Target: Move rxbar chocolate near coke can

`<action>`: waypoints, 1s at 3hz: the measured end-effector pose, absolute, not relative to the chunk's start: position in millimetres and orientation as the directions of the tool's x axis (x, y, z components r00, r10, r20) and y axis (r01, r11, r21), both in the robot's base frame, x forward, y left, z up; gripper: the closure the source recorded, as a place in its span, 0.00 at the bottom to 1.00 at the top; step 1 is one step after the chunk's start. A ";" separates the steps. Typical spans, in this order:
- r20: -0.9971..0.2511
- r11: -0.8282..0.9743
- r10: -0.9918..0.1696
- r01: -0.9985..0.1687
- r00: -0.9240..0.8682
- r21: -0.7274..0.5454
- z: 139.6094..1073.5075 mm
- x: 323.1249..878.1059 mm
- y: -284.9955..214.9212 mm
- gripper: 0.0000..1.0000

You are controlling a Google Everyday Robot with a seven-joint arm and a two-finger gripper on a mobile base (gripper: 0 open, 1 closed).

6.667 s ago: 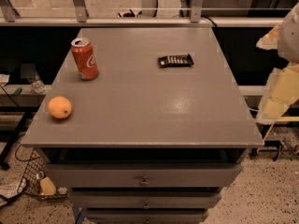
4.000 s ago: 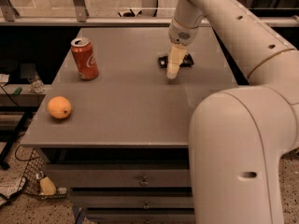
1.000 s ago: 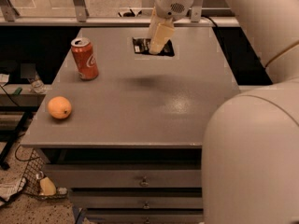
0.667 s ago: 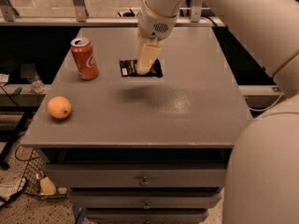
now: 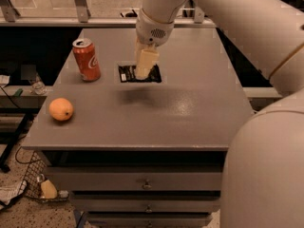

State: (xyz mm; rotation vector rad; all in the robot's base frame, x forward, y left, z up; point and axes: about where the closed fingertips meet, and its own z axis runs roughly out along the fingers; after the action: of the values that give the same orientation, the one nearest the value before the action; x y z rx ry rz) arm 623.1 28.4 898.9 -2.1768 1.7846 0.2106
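The rxbar chocolate (image 5: pixel 127 73), a flat black-wrapped bar, is held level a little above the grey table (image 5: pixel 190 108), with its shadow on the tabletop below. My gripper (image 5: pixel 144 71) comes down from above and is shut on the bar's middle, hiding part of it. The coke can (image 5: pixel 86 59), red with white script and a silver top, stands upright at the table's left, a short way left of the bar.
A round orange fruit (image 5: pixel 61 109) lies near the table's front left corner. The arm's large pale links (image 5: pixel 256 141) fill the right side of the view. Drawers (image 5: pixel 142 184) sit under the tabletop. A railing runs behind the table.
The gripper has carried the bar leftward and toward the front of the table, from the back right toward the can. The can and the orange have not moved.
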 end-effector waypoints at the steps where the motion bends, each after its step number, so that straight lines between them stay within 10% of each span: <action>1: -0.294 -0.176 -0.932 -0.973 0.214 -0.147 887.8 636.1 47.6 1.00; 3: -0.280 -0.189 -0.934 -0.971 0.224 -0.146 877.7 651.6 88.7 1.00</action>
State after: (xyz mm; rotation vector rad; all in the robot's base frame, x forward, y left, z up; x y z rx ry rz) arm 651.6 88.7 877.7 -2.2119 1.7840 0.1847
